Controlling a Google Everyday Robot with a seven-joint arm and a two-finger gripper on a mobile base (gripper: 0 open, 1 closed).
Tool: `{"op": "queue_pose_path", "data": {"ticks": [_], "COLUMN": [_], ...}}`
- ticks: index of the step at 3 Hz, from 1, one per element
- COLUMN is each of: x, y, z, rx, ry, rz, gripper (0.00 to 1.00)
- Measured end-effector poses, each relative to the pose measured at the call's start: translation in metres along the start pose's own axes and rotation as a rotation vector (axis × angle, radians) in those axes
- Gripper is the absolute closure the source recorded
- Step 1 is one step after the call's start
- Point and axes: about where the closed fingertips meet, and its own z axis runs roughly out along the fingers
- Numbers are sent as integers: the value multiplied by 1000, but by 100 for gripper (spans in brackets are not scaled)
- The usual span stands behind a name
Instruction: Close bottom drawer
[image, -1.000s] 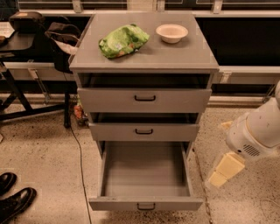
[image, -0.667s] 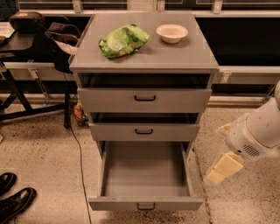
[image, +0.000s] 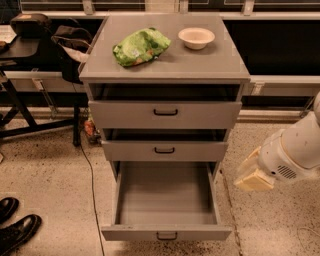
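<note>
The bottom drawer of the grey cabinet is pulled far out toward me. Its plain grey tray is empty, and a small dark loop handle sits on the slim front panel. The middle drawer and the top drawer each stick out slightly. My gripper hangs at the right of the cabinet, beside the open drawer's right side and apart from it, about level with the tray. The white arm behind it reaches in from the right edge.
A green bag and a white bowl rest on the cabinet top. Black shoes stand at the lower left. A dark cable runs along the floor left of the drawer. A black stand with a bag is at the left.
My gripper has closed partway. The drawers have not moved.
</note>
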Motion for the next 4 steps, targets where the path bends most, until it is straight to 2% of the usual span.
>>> {"op": "queue_pose_path", "data": {"ticks": [1,2,4], "x": [10,33,69], "y": [1,5,23], "z": [10,44,124], "rx": [-1,-37,-98], "ry": [-22,-29,-2], "rz": [29,77,115], "gripper": [85,100,100]}}
